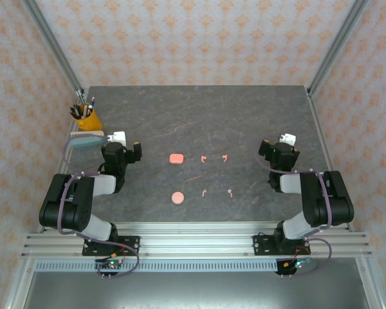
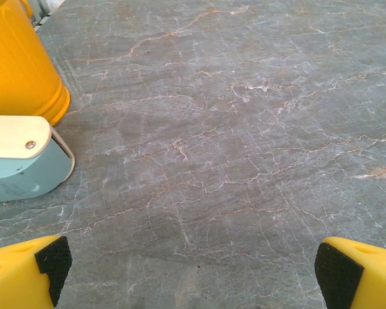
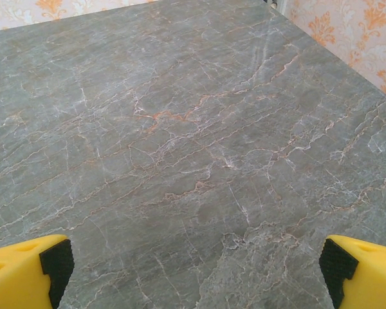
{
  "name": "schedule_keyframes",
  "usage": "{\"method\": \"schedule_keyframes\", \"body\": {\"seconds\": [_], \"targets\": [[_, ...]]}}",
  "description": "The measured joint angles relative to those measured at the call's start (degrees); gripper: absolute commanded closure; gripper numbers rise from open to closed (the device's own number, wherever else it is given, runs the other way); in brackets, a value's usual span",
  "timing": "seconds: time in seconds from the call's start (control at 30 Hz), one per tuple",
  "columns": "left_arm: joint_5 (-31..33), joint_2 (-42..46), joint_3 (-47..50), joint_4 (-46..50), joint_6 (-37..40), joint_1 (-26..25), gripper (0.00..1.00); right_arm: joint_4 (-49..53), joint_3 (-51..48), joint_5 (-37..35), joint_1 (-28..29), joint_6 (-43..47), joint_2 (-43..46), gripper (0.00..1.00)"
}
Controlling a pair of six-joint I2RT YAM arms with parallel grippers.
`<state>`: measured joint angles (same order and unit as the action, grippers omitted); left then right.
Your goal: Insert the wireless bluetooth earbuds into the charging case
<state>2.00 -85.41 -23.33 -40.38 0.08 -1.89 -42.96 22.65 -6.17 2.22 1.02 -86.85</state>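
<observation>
Two pink charging cases lie mid-table in the top view: a rounded-rectangular case (image 1: pixel 176 158) at the back and a round case (image 1: pixel 177 198) nearer the front. To their right lie several tiny pale-pink earbuds: one earbud (image 1: pixel 204 159), a second earbud (image 1: pixel 225 158), a third earbud (image 1: pixel 204 192) and another earbud (image 1: pixel 230 192). My left gripper (image 1: pixel 119 140) rests at the left, well apart from them; in its wrist view the left gripper (image 2: pixel 193 270) stands open over bare stone. My right gripper (image 1: pixel 284 141) sits at the right, and in its wrist view the right gripper (image 3: pixel 193 264) is open with nothing between its fingers.
A yellow cup (image 1: pixel 88 119) of pens stands at the back left, also seen as the yellow cup (image 2: pixel 19 61). Beside it lies a teal and cream object (image 1: pixel 85 141), seen too as the teal object (image 2: pixel 22 161). The grey marbled table (image 1: pixel 199 122) is framed by metal posts and papered walls.
</observation>
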Motion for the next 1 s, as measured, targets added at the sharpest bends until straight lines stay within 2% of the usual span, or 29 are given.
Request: {"method": "schedule_keyframes", "body": {"seconds": [0.27,0.43,0.57,0.63,0.73,0.87,1.0], "targets": [[0.3,0.1,-0.6,0.7,0.0,0.0,0.0,1.3,0.7,-1.4,0.4,0.0,0.8,0.01],[5.2,2.9,-9.7,14.8,-1.0,-0.8,0.0,17.5,8.2,-6.3,2.6,-2.8,11.7,0.0],[8.8,8.9,-19.2,27.5,-6.4,-1.1,0.0,35.5,24.0,-9.0,2.1,-13.8,17.4,0.01],[9.4,12.0,-22.1,33.0,-10.3,-1.3,0.0,42.7,31.8,-5.1,1.4,-16.1,17.6,0.0],[9.4,16.4,-23.6,40.9,-17.0,-1.9,0.0,51.3,39.2,3.9,2.8,-17.0,16.6,0.07],[8.5,19.9,-23.6,52.4,-26.6,-2.6,0.0,64.0,43.6,13.9,11.3,-17.4,12.7,0.09],[5.4,20.5,-23.7,61.0,-33.5,-2.7,0.0,73.8,44.7,19.5,21.9,-17.3,7.3,0.13]]}}
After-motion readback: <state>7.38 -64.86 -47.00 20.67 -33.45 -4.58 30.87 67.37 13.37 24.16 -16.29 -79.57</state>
